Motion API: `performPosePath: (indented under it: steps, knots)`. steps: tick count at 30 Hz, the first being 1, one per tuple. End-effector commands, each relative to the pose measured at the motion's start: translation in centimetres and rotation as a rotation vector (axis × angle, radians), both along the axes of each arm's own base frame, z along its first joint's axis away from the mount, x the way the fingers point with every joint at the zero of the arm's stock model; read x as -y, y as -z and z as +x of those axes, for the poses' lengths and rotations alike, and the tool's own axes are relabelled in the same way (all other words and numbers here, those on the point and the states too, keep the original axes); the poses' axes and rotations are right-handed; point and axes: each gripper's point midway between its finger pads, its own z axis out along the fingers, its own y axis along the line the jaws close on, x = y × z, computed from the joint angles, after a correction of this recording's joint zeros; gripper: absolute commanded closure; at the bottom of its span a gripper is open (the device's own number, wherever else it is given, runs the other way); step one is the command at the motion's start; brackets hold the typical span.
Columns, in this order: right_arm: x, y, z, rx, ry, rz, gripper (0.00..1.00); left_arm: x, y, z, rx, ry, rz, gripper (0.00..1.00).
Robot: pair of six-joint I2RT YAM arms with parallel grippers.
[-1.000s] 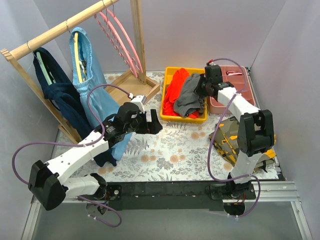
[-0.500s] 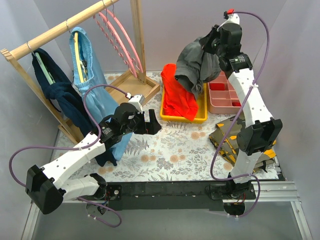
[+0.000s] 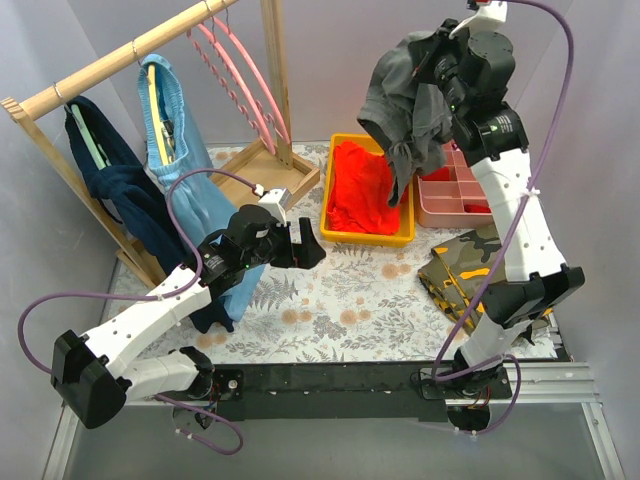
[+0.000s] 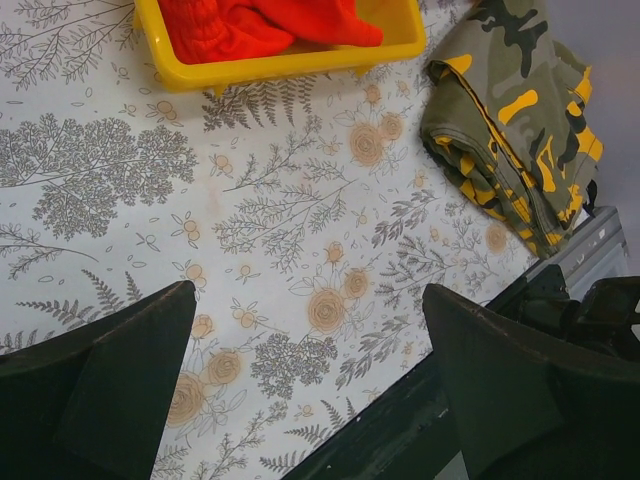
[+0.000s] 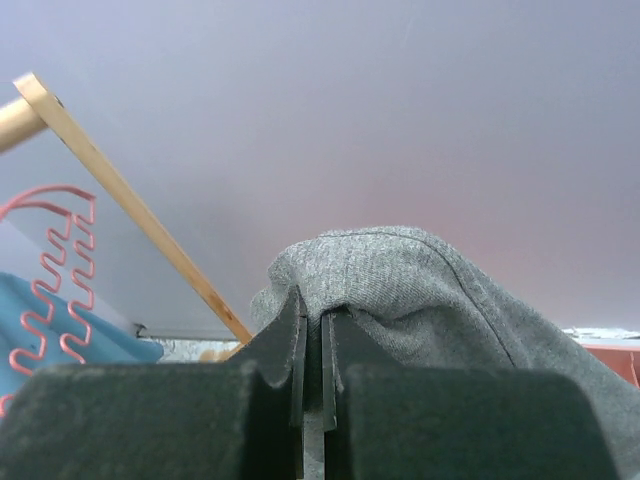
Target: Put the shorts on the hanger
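The dark grey shorts (image 3: 405, 100) hang from my right gripper (image 3: 440, 62), which is shut on a fold of them high above the yellow bin (image 3: 345, 236). In the right wrist view the grey fabric (image 5: 400, 275) bulges over the closed gripper (image 5: 313, 320). Two pink hangers (image 3: 240, 75) hang on the wooden rail at the back left; their wavy bars (image 5: 55, 290) show in the right wrist view. My left gripper (image 3: 303, 245) is open and empty, low over the floral cloth (image 4: 300, 230), left of the bin.
A bright orange garment (image 3: 360, 190) lies in the yellow bin. A pink compartment tray (image 3: 450, 195) stands to its right. A camouflage garment (image 3: 470, 270) lies at the front right. Light blue shorts (image 3: 185, 170) and a navy garment (image 3: 115, 180) hang on the wooden rack (image 3: 100, 68).
My right gripper has lifted the grey shorts from the yellow bin to high above it; the orange garment has dropped back into the bin. The left arm has barely moved.
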Motion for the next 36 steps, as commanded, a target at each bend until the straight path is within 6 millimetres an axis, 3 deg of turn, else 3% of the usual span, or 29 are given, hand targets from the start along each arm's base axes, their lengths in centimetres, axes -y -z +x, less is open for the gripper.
performPosePath:
  steps: [1, 4, 5, 7, 12, 13, 15, 18, 22, 23, 24, 25, 26, 28, 29, 30, 31, 32, 33, 34, 35, 36]
  knots:
    - [2.3, -9.4, -5.3, 0.253, 0.024, 0.076, 0.99, 0.7, -2.4, 0.1, 0.046, 0.027, -0.048, 0.02]
    - [1.6, -10.8, -8.6, 0.273, 0.014, 0.066, 0.99, 0.8, -2.9, 0.1, 0.063, 0.032, -0.057, 0.02]
    - [0.5, -11.0, -9.9, 0.275, -0.014, 0.066, 0.99, 0.8, -3.2, 0.2, 0.067, 0.034, -0.060, 0.02]
    - [0.7, -11.6, -12.3, 0.284, -0.019, 0.076, 0.99, 0.8, -3.5, 0.1, 0.075, 0.041, -0.059, 0.02]
    - [-0.7, -10.0, -16.9, 0.209, -0.133, 0.087, 0.99, 0.5, -5.8, 0.0, 0.118, 0.046, -0.068, 0.02]
    - [-0.2, -10.6, -18.8, 0.226, -0.160, 0.102, 0.99, 0.5, -6.1, 0.0, 0.124, 0.050, -0.066, 0.02]
    - [-1.0, -8.8, -19.9, 0.165, -0.218, 0.091, 0.99, 0.2, -7.0, -0.3, 0.132, 0.052, -0.065, 0.02]
    - [-0.7, -8.9, -21.8, 0.134, -0.260, 0.100, 0.99, -0.4, -7.8, -1.0, 0.152, 0.062, -0.064, 0.02]
    - [-4.5, -0.3, -19.6, -0.126, -0.354, 0.013, 0.99, -1.2, -8.2, -2.6, 0.159, 0.098, -0.065, 0.02]
    - [-5.8, 2.6, -18.9, -0.193, -0.387, -0.010, 0.99, -1.4, -7.9, -3.0, 0.152, 0.101, -0.060, 0.02]
    - [-7.9, 7.4, -18.5, -0.302, -0.464, -0.047, 0.99, -1.6, -7.7, -3.2, 0.148, 0.103, -0.057, 0.02]
    - [-9.2, 11.0, -17.5, -0.380, -0.485, -0.074, 0.96, -1.9, -7.2, -3.5, 0.143, 0.099, -0.051, 0.02]
    - [-10.3, 12.1, -16.7, -0.377, -0.516, -0.066, 0.91, -2.0, -6.6, -3.5, 0.133, 0.094, -0.043, 0.02]
    - [-11.9, 18.0, -14.0, -0.491, -0.529, -0.105, 0.72, -1.9, -4.8, -3.5, 0.093, 0.100, -0.021, 0.02]
    - [-12.1, 20.7, -14.0, -0.590, -0.535, -0.149, 0.68, -1.7, -4.2, -3.4, 0.081, 0.096, -0.022, 0.02]
    - [-12.8, 22.2, -12.9, -0.636, -0.522, -0.190, 0.63, -1.5, -3.6, -3.4, 0.068, 0.101, -0.018, 0.02]
    - [-13.4, 23.3, -13.9, -0.652, -0.522, -0.245, 0.48, -1.4, -2.4, -3.2, 0.043, 0.099, -0.003, 0.02]
    - [-12.9, 24.1, -13.4, -0.634, -0.446, -0.272, 0.40, -1.2, -0.9, -3.1, 0.017, 0.094, 0.010, 0.02]
    - [-12.4, 22.7, -14.3, -0.577, -0.426, -0.261, 0.34, -1.1, 0.2, -3.2, -0.010, 0.101, 0.018, 0.02]
    - [-12.0, 25.7, -15.5, -0.621, -0.415, -0.285, 0.27, -1.0, 1.2, -3.2, -0.033, 0.100, 0.032, 0.02]
    - [-11.1, 26.0, -15.8, -0.620, -0.377, -0.279, 0.27, -1.1, 3.2, -3.3, -0.077, 0.095, 0.062, 0.03]
    - [-9.8, 25.0, -16.9, -0.595, -0.350, -0.263, 0.26, -1.1, 4.0, -3.3, -0.098, 0.084, 0.074, 0.04]
